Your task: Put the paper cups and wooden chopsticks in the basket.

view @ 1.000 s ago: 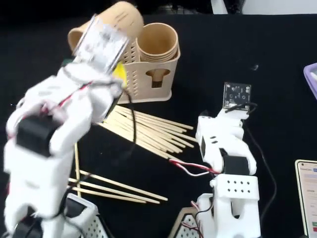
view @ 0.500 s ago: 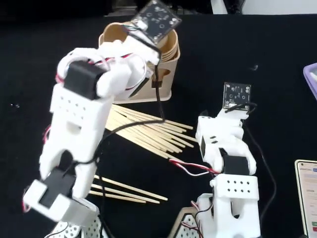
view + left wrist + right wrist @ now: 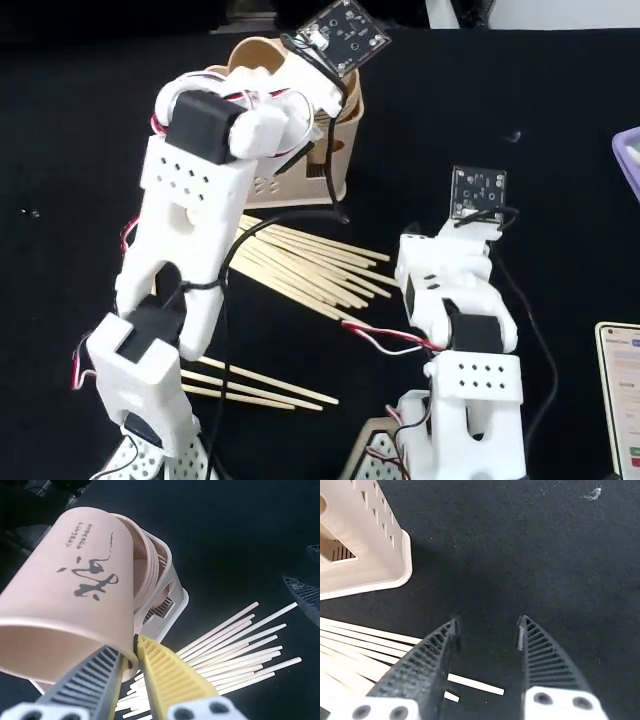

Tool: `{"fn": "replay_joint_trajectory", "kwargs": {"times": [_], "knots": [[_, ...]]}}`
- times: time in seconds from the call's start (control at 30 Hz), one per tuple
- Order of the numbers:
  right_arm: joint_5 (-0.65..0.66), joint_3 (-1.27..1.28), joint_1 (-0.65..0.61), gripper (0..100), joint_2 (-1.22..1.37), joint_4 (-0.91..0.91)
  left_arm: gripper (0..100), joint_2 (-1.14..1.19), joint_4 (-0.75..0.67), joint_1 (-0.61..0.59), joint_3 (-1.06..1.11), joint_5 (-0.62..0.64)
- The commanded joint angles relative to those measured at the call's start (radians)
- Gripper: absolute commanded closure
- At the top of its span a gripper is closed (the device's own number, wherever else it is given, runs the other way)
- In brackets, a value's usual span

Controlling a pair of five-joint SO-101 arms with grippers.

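Paper cup (image 3: 75,590) is clamped by left claw (image 3: 131,650) at basket (image 3: 175,587).
Dark brush-like print is noted on cup; right claw (image 3: 488,622) is spread.

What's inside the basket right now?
Nested paper cups sit in the basket; the cup held by the left pincer covers the rest of its inside.

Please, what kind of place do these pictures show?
Probably a robotics test bench, not a kitchen: two small white arms stand on a black-covered table, with a basket, paper cups and loose wooden chopsticks laid out as practice items.
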Motion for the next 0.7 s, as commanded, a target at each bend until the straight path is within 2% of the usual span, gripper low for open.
{"fn": "replay_joint_trajectory", "kwargs": {"times": [0.0, 0.13, 0.3, 0.5, 0.67], "knots": [[-0.002, -0.007, 0.018, 80.9, -0.024, -0.017, 97, 0.008, 0.003, -0.013, -0.053, -0.009], [-0.002, -0.007, 0.017, 80.9, -0.024, -0.015, 87, 0.006, -0.002, -0.013, -0.053, -0.006], [-0.002, -0.007, 0.015, 80.9, -0.024, -0.014, 71, 0.003, -0.087, -0.013, -0.053, 0.014], [-0.002, -0.007, 0.018, 80.9, -0.024, -0.014, 70, 0.014, -0.259, -0.013, -0.044, 0.123], [-0.002, -0.007, 0.018, 80.9, -0.024, -0.014, 70, 0.014, -0.423, -0.013, -0.042, 0.264]]}}
